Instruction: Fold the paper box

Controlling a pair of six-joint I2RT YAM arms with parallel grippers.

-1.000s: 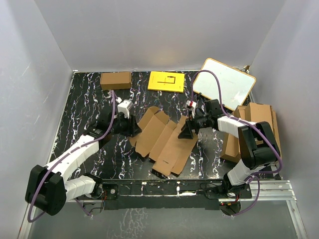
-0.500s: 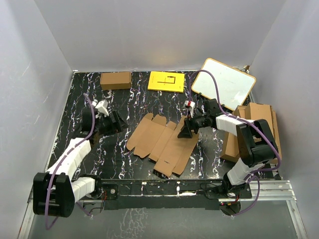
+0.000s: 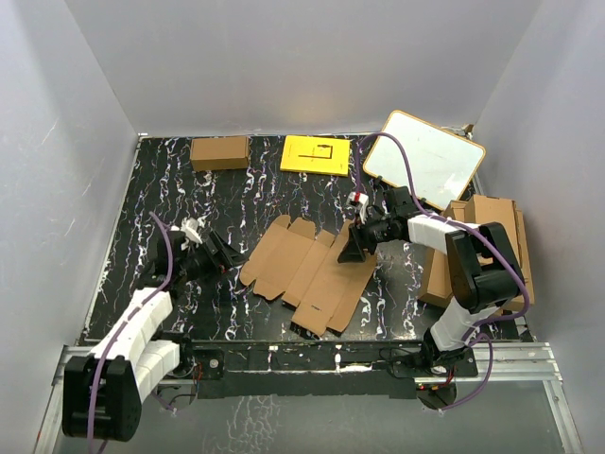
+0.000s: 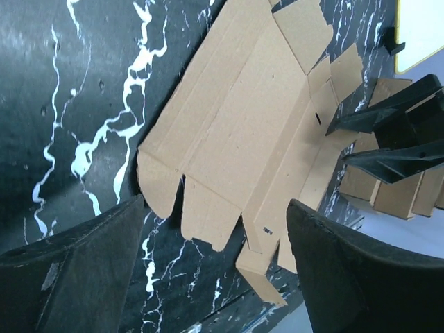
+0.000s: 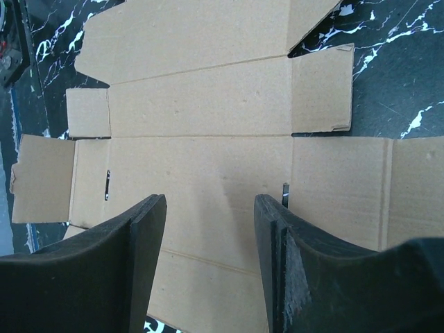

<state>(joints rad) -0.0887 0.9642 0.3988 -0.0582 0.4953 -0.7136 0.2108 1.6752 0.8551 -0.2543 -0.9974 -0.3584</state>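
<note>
The paper box (image 3: pixel 307 271) lies unfolded and flat on the black marbled table, a brown cardboard blank with several flaps. It fills the right wrist view (image 5: pixel 208 139) and shows in the left wrist view (image 4: pixel 243 132). My right gripper (image 3: pixel 352 252) is open, its fingertips down on the blank's right part; no cardboard sits between the jaws (image 5: pixel 210 208). My left gripper (image 3: pixel 230 255) is open and empty, low over the table just left of the blank's left edge, pointing at it (image 4: pixel 215 215).
A smaller brown carton (image 3: pixel 219 151) and a yellow sheet (image 3: pixel 316 154) lie at the back. A whiteboard (image 3: pixel 425 158) leans at the back right. A pile of cardboard sheets (image 3: pixel 482 236) stands at the right edge.
My left arm has drawn back to the left and toward the near edge, away from the blank. The raised left flaps now lie flat. My right gripper stays on the blank.
</note>
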